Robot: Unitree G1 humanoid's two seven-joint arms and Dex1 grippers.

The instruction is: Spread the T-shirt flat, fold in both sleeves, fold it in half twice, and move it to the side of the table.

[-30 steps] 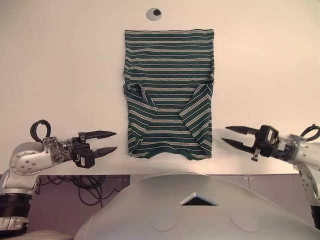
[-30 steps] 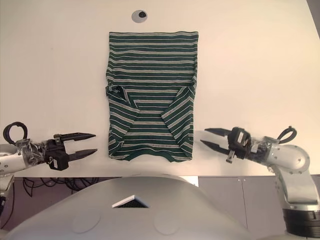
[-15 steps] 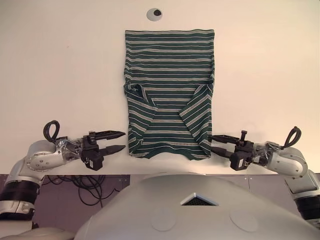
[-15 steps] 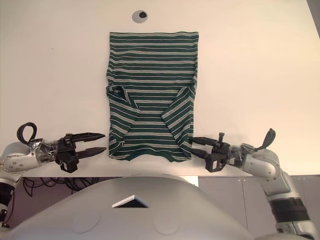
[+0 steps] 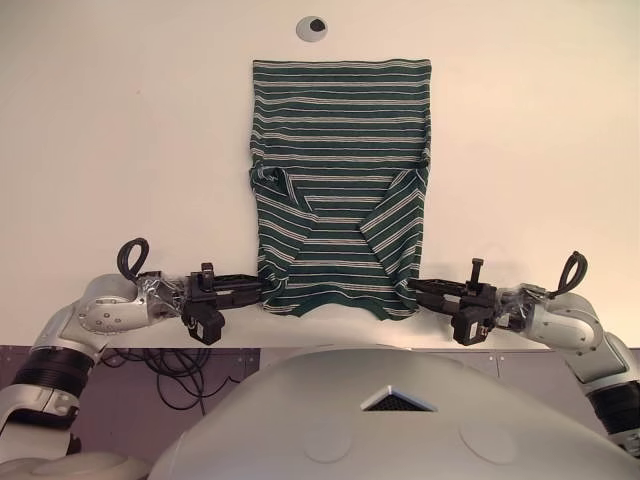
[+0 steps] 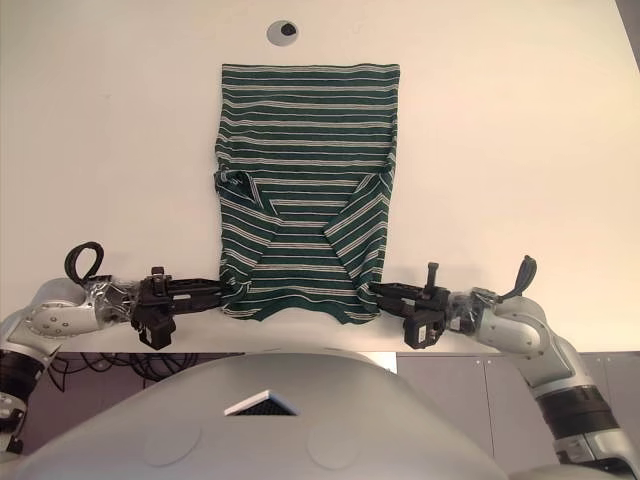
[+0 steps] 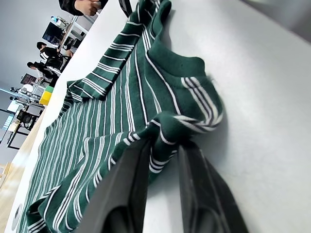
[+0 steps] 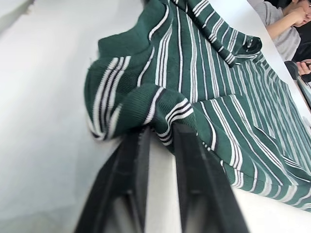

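The dark green T-shirt (image 5: pixel 340 180) with white stripes lies lengthwise on the white table (image 5: pixel 130 150), both sleeves folded in over its near half. My left gripper (image 5: pixel 255 291) lies low at the shirt's near left corner, shut on a bunched fold of the cloth (image 7: pixel 163 131). At the near right corner my right gripper (image 5: pixel 415 290) is likewise shut on a raised fold of the shoulder (image 8: pixel 160 104). Both grippers point inward toward each other, just inside the table's front edge.
A round cable port (image 5: pixel 312 27) sits in the table beyond the shirt's far edge. Bare tabletop stretches wide to the left and to the right (image 5: pixel 530 150) of the shirt. The front table edge (image 5: pixel 330 348) runs right under both grippers.
Both arms have swung inward from the sides to the shirt's near corners. The fingers, open before, have closed onto the cloth. The shirt itself has hardly shifted.
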